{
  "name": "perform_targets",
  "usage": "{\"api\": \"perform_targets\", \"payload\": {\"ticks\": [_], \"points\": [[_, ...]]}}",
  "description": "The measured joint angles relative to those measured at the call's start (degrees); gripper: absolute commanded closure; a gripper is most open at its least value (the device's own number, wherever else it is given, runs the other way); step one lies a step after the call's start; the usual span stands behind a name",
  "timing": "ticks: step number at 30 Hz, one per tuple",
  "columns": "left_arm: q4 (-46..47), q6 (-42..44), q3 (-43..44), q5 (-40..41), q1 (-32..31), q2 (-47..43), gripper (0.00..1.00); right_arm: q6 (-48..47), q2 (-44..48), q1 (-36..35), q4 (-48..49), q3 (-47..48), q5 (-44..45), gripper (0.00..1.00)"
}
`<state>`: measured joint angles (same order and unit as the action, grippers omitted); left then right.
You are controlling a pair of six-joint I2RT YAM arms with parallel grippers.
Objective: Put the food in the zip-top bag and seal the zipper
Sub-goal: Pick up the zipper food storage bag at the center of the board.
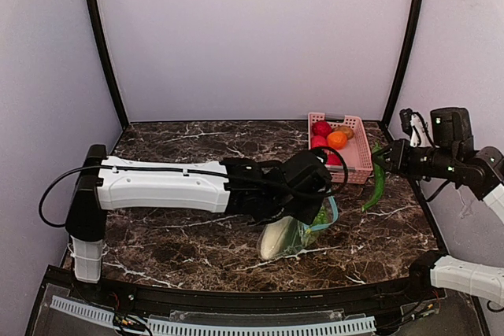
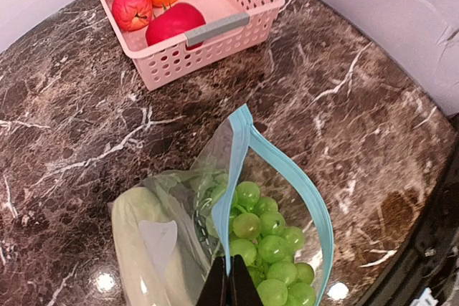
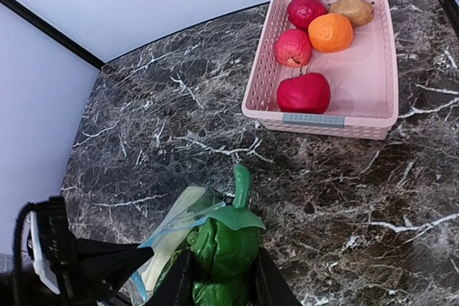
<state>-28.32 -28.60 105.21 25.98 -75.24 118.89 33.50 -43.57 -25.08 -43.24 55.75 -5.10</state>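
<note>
Teal zipper (image 2: pixel 288 171), green grapes (image 2: pixel 269 238), pink basket (image 2: pixel 215 46)

Your left arm (image 1: pixel 161 186) lies low, stretched from its base at the left out to mid-table, wrist tipped down. Your left gripper (image 2: pixel 229 288) has its fingers pinched together on the lip of the zip-top bag (image 2: pixel 179 198). Your right arm (image 1: pixel 461 167) is raised at the right edge, wrist pointing left. Your right gripper (image 3: pixel 219 281) clamps the pepper (image 3: pixel 226 241), one finger each side.

Zip-top bag (image 2: pixel 208 206) bottom beyond lower edge
</note>
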Motion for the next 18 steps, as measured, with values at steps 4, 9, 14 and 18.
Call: {"api": "perform_targets", "payload": {"ticks": [4, 9, 14, 18], "points": [[8.5, -2.5, -9.7, -4.1, 1.8, -7.0, 0.99, 0.9, -0.3, 0.0, -0.7, -0.8, -4.8, 0.76], [18.0, -6.4, -21.8, -8.2, 4.1, -11.8, 0.99, 1.2, -2.6, 0.0, -0.8, -2.0, -14.1, 0.76], [23.6, -8.8, -28.4, -10.6, 5.2, -13.0, 0.99, 2.7, -3.6, -1.2, -0.6, -4.9, -23.4, 0.76], [27.3, -9.7, -30.5, -12.0, 5.2, -13.7, 0.99, 4.9, -4.9, -5.0, -0.5, -5.6, -28.1, 0.76]]}}
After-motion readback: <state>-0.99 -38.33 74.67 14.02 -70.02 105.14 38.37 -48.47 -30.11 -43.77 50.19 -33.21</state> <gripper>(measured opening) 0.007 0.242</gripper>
